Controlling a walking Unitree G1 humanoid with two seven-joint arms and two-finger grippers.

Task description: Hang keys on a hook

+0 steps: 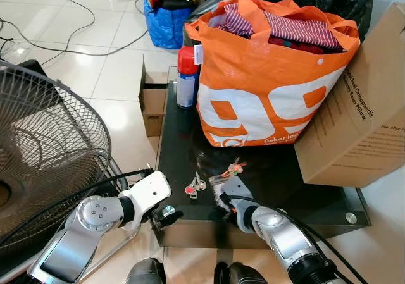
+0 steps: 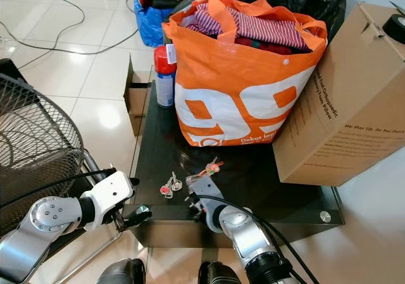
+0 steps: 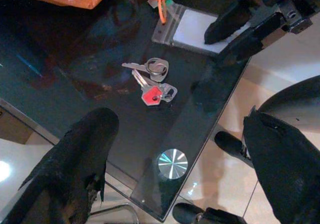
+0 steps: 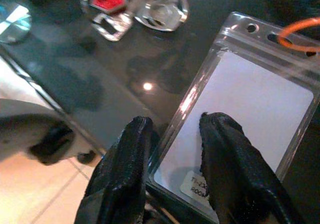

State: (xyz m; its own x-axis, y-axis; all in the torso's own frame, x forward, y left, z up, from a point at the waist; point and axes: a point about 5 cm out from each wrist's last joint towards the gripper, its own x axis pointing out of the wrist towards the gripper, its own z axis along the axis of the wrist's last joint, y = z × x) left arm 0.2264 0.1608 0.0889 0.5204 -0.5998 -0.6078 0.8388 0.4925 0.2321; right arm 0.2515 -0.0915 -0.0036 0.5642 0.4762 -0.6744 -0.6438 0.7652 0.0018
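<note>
My right claw [image 4: 170,149] is narrow and rests its tips on a clear card holder [image 4: 240,114] at the bench [image 1: 278,170] front edge; I think it grips the holder's edge, but I am not sure. My left claw [image 3: 180,149] hangs wide open short of the keys [image 3: 152,79], which lie flat beside the holder. No hook is seen, so the hanging is not begun.

Near front edge of tabletop [image 1: 266,176]: one key bunch [image 1: 195,185], one clear card sleeve [image 4: 235,119]. Back left corner: one spray can [image 1: 187,76]. Back edge: one orange bag [image 1: 272,75]. Right edge: one cardboard box [image 1: 361,126].
</note>
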